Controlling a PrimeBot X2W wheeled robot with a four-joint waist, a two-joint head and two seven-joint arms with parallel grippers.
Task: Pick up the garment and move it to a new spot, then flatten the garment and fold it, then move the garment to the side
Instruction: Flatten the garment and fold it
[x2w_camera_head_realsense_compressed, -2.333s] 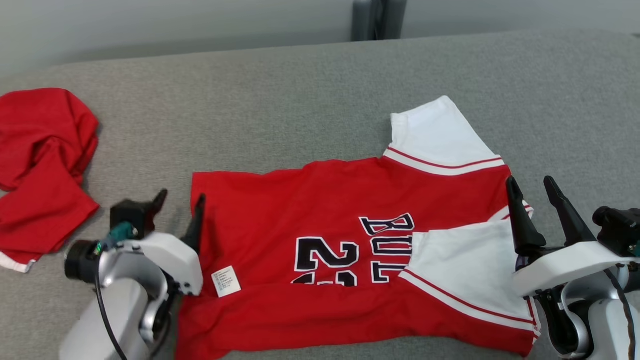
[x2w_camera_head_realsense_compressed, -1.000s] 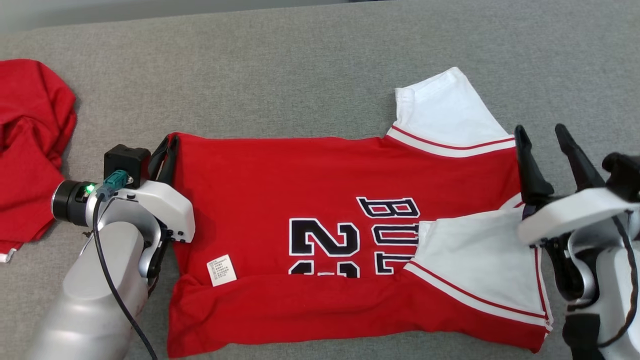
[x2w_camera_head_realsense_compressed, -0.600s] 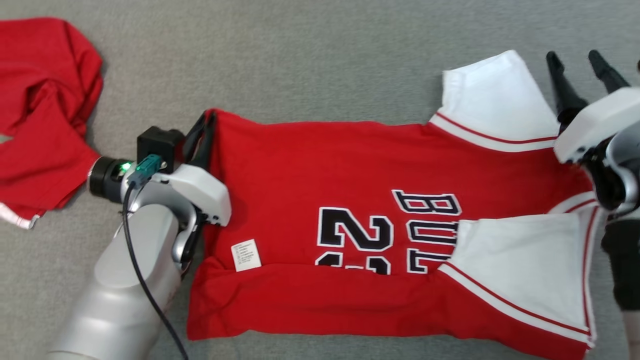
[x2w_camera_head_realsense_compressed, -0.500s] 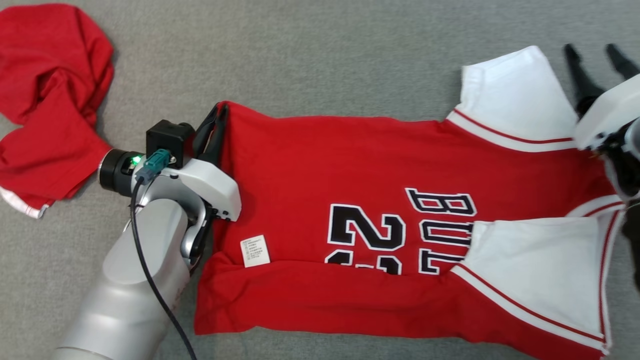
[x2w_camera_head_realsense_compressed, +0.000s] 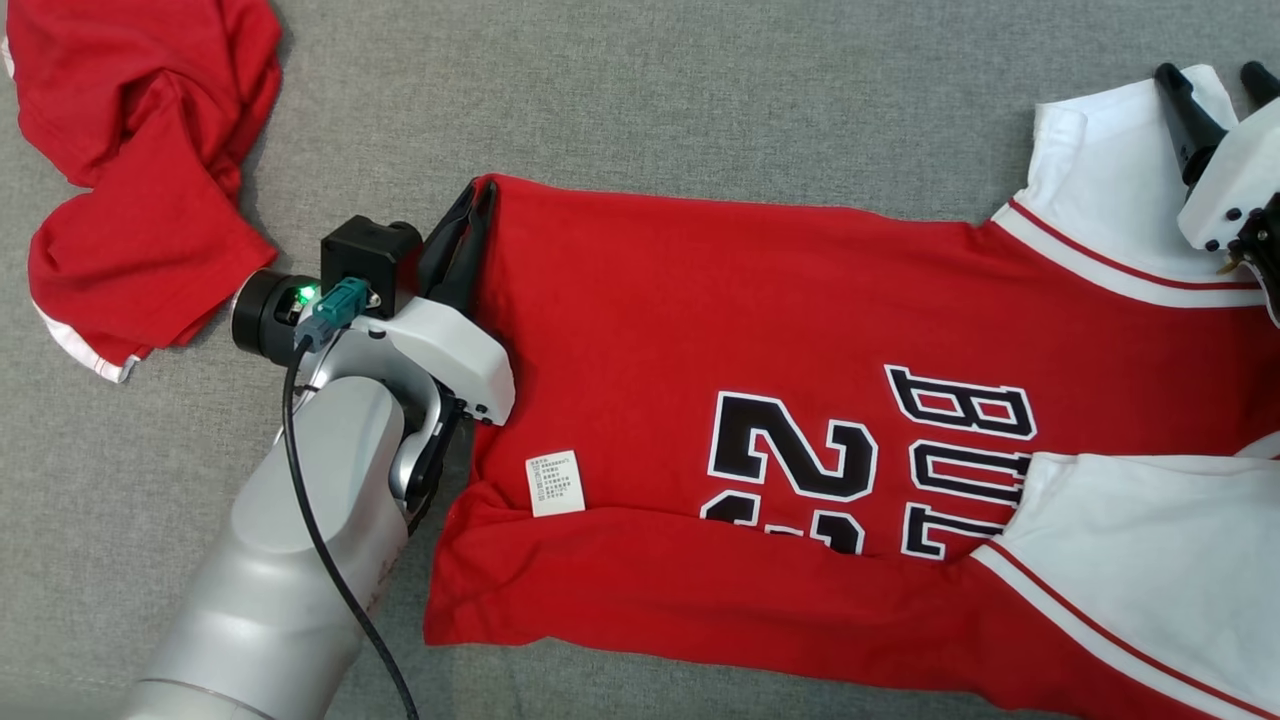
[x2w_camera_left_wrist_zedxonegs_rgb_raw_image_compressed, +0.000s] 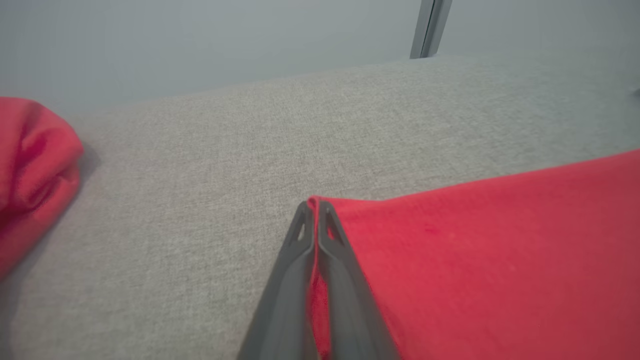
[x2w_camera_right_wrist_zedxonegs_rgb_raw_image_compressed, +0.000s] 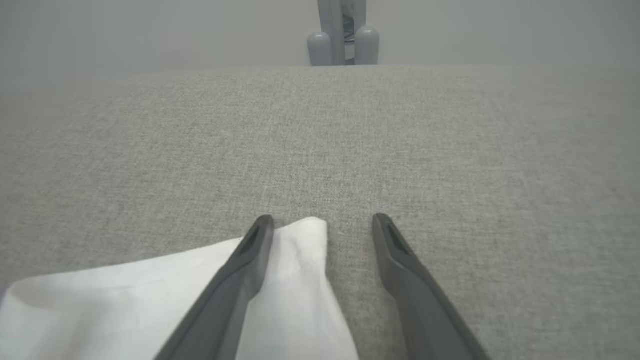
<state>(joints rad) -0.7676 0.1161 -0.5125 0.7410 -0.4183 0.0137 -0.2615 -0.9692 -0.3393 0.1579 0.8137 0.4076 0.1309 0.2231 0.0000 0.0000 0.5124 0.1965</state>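
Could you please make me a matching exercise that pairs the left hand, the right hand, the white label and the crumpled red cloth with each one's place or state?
Things: 1 left hand; 2 right hand; 3 white label; 4 crumpled red cloth.
States: A open, at the tip of the far white sleeve; B far left, apart from the jersey; C shut on the jersey's far left corner; D on the jersey, beside the folded near edge.
Pairs: 1-C; 2-A; 3-D; 4-B.

grey woven surface (x2w_camera_head_realsense_compressed: 700, 90) carries two items: a red-and-white jersey (x2w_camera_head_realsense_compressed: 750, 300) spread flat, near edge folded over, and a crumpled red garment (x2w_camera_head_realsense_compressed: 140, 150) well apart at left.
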